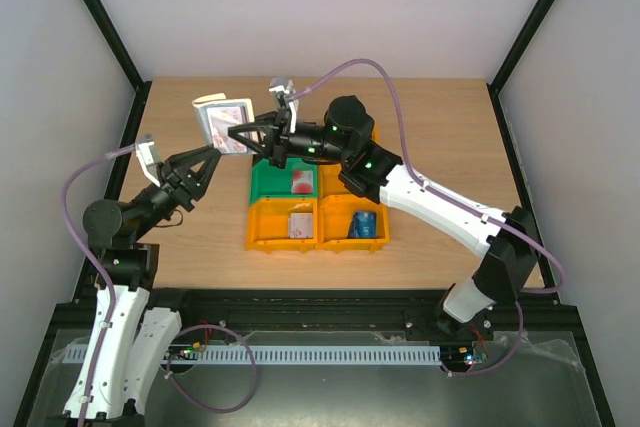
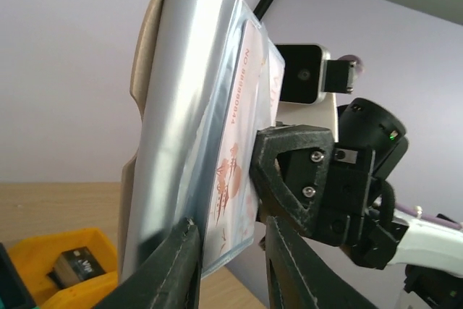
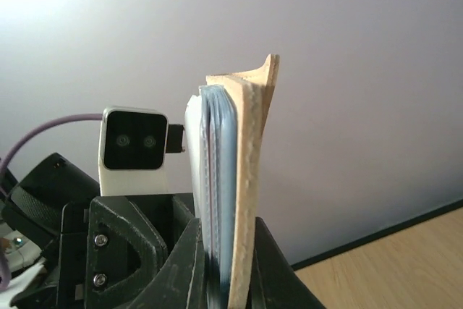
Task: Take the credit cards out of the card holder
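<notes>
Item: card holder (image 1: 224, 123), pale grey-blue sleeve with tan edges, raised upright in the air over the far-left part of the desk (image 1: 440, 137), well apart from its surface. It is judged to be held up this way so that its pockets face the second arm. A white-pink card (image 2: 242, 157) with reddish print sits in the clear outer pocket. Right claw (image 3: 224, 251): closed tight on one edge of the holder and carrying it. Left claw (image 2: 228, 251): jaws opening, still a slim gap apart, astride the holder's lower corner, one finger touching the clear pocket; it is not pinching. Nearby: small boxed and packaged items lying in the green bin (image 1: 265, 185) and the orange bins (image 1: 270, 237).
</notes>
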